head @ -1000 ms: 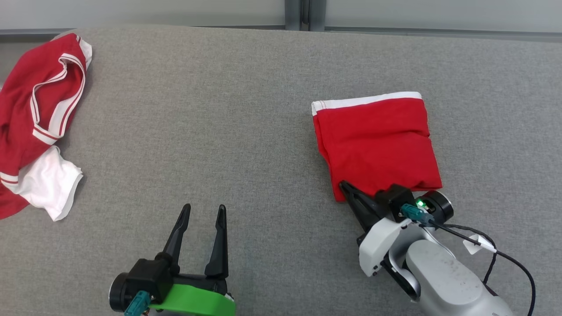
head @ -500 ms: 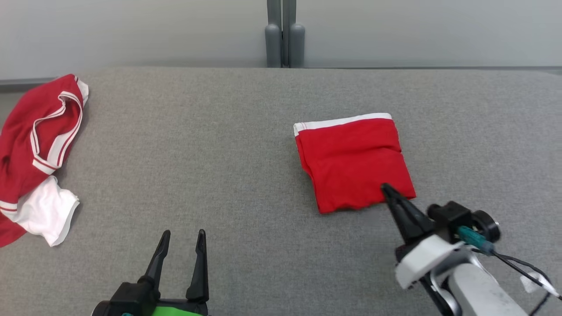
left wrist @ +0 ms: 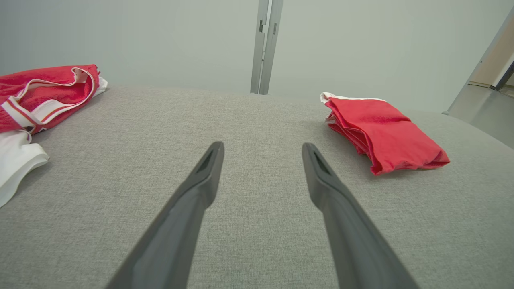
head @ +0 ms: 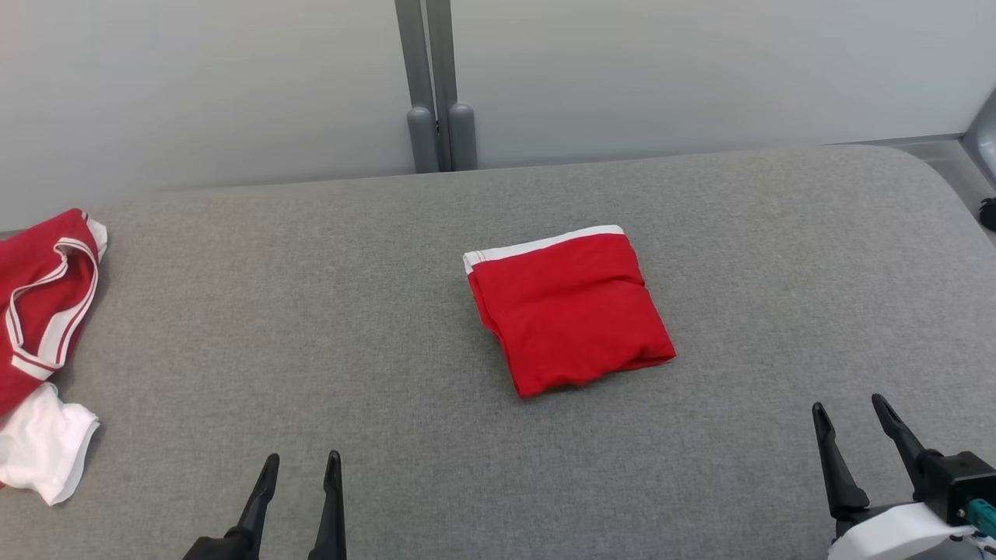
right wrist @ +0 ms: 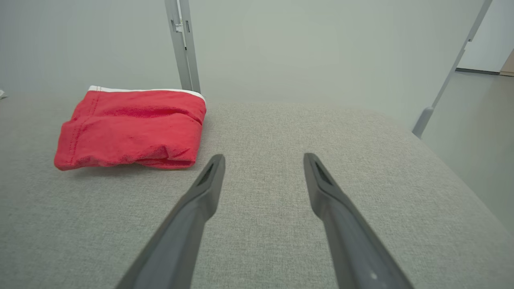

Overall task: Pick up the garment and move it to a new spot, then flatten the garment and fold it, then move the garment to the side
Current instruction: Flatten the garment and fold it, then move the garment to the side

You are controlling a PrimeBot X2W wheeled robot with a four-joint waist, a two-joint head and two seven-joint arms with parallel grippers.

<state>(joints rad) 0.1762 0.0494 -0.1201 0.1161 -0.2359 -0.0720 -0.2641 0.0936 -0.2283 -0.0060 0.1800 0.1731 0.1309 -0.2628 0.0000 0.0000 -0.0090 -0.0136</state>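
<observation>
A folded red garment (head: 569,309) with a white band along its far edge lies as a neat square near the middle of the grey padded table (head: 311,327). It also appears at the right in the left wrist view, garment (left wrist: 381,132), and at the left in the right wrist view, garment (right wrist: 132,128). My left gripper (head: 302,464) stands open at the lower left, well away from it. At the lower right my right gripper (head: 848,408) is open with nothing between its fingers, clear of the garment.
A second red and white garment (head: 43,342) lies crumpled at the table's left edge, also in the left wrist view (left wrist: 36,100). A grey post (head: 432,85) stands behind the table against a pale wall. The table's rounded right end (head: 934,202) drops to the floor.
My right gripper let go of the folded garment's near corner, opened and drew back to the lower right. The head camera tilted up, so the whole scene shifted down and left.
</observation>
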